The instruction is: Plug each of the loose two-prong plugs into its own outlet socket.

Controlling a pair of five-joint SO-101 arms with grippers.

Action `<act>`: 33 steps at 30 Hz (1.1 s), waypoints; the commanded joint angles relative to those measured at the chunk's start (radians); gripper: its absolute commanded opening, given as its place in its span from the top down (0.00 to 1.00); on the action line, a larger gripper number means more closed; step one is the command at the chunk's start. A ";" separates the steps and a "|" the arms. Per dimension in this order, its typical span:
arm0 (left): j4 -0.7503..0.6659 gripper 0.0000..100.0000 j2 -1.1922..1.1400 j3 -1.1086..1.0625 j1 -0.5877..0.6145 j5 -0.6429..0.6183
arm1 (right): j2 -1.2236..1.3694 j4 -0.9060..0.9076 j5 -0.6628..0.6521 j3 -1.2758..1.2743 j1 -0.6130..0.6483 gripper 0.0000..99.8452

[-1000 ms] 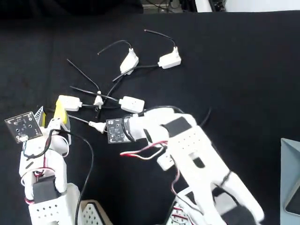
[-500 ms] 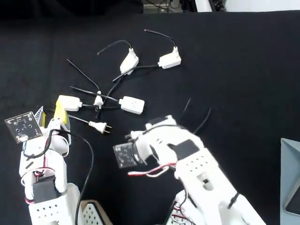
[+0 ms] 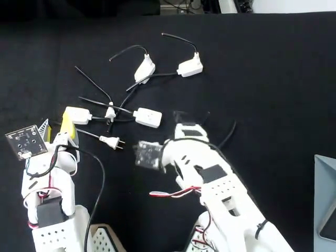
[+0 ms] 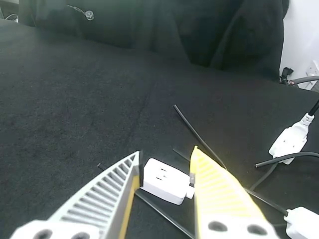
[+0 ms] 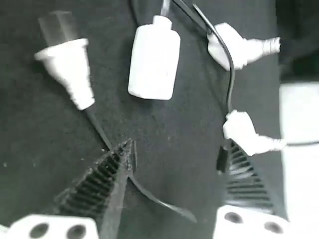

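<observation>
My left gripper [image 4: 165, 158] sits near the left edge of the tabletop [image 3: 273, 79], its fingers spread, with a white outlet socket [image 4: 163, 181] by their tips in view. I can't tell whether the fingers touch it, or whether the gripper is there to brace the socket for a plug or is idle for now. My right gripper [image 5: 177, 149] hangs wide open and empty over the middle, with the loose two-prong plug [image 3: 110, 141] lying free between both arms.

This looks like a robotics lab or a hobby bench set up for trials. A worktop [image 3: 273, 79] draped in plain black cloth carries two white, printed-looking arms, the left arm [image 3: 50, 215] and right arm [image 3: 226, 194], with bare red and white wiring [image 3: 169, 193] and an exposed circuit board [image 3: 24, 140]. Behind the cloth stands a white wall [image 4: 301, 35] with loose cables [image 4: 299, 79].
</observation>
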State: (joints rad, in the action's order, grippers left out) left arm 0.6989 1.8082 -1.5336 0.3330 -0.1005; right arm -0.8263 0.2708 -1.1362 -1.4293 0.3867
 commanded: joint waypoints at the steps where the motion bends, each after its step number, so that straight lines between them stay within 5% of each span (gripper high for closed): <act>1: -0.026 0.83 0.006 0.004 -0.001 0.003 | -0.024 -0.018 0.216 0.067 -0.026 0.77; 5: -0.026 0.83 0.006 0.004 -0.001 0.003 | -0.018 0.009 0.505 0.101 -0.023 0.81; 11: -0.026 0.83 0.006 0.004 -0.001 0.005 | -0.016 0.456 1.074 0.383 0.003 0.81; 16: -0.026 0.83 0.006 0.004 -0.001 0.003 | -0.016 0.660 1.382 0.542 0.083 0.81; 24: -0.026 0.83 0.006 0.004 -0.001 0.005 | 0.002 0.623 1.623 0.516 0.169 0.81; 33: -0.026 0.83 0.006 0.004 -0.001 0.005 | 0.314 0.629 1.729 0.642 0.169 0.81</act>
State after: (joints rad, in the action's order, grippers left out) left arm 0.6989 1.8082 -1.5336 0.3330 -0.1005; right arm -0.6437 0.9076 0.5347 -0.8907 0.5432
